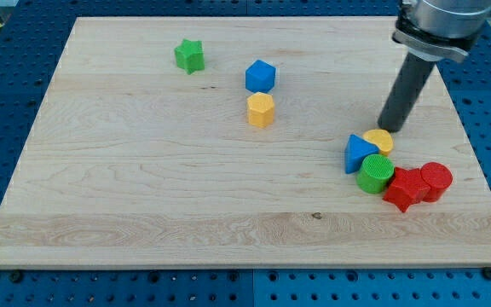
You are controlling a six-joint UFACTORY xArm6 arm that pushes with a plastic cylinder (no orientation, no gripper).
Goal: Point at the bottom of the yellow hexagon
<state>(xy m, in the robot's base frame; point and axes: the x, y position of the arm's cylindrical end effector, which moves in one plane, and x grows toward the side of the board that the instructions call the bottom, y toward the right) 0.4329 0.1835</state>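
The yellow hexagon (261, 110) stands near the middle of the wooden board (143, 188), just below a blue hexagon-like block (260, 76). My tip (389, 128) rests on the board at the view's right, far to the right of the yellow hexagon and slightly lower. It sits just above a second, rounded yellow block (381, 140) in a cluster.
A cluster at the right holds a blue triangle (359, 153), a green cylinder (375, 174), a red star-like block (404, 188) and a red cylinder (436, 180). A green star (190, 56) lies at the upper left. The board's right edge is close to the cluster.
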